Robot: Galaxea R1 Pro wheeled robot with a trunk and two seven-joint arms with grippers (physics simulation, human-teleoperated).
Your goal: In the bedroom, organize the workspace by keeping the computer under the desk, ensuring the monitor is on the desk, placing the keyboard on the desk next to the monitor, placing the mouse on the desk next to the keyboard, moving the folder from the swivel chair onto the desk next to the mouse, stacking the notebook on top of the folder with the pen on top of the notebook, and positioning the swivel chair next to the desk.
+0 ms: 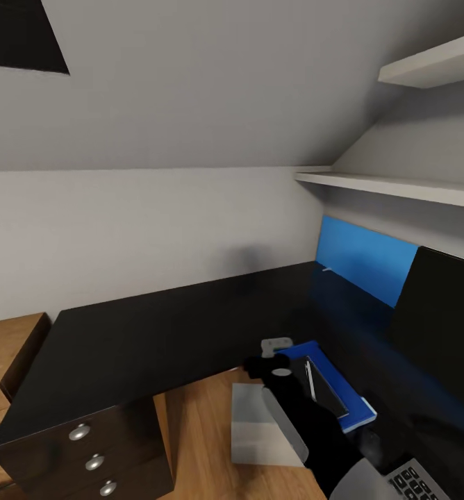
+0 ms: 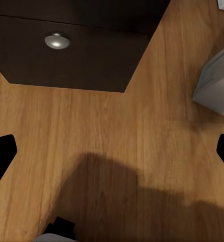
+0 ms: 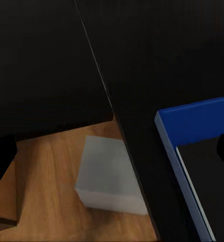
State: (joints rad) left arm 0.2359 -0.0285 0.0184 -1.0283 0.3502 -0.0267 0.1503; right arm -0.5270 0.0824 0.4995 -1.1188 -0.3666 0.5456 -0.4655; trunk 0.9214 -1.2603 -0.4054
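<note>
Looking down from the head view, one black desk [image 1: 162,326] is carrying one blue folder [image 1: 353,410] with a dark flat notebook [image 1: 327,389] and a slim pen [image 1: 309,378] lying on it; one monitor [image 1: 440,326] is standing at the right, one keyboard [image 1: 416,480] corner is peeking below. Three silver knobs [image 1: 93,461] are showing on the drawers. The right gripper [image 1: 268,362] is hovering just beside the folder; whether it is gaping cannot be told. One computer [image 1: 260,427] is sitting on the floor under the desk.

The left wrist view is adding one knob [image 2: 57,41], wooden floor [image 2: 117,151], and fingers [image 2: 1,151] standing wide apart.

The right wrist view is showing computer [image 3: 109,176], notebook [image 3: 192,118]
</note>
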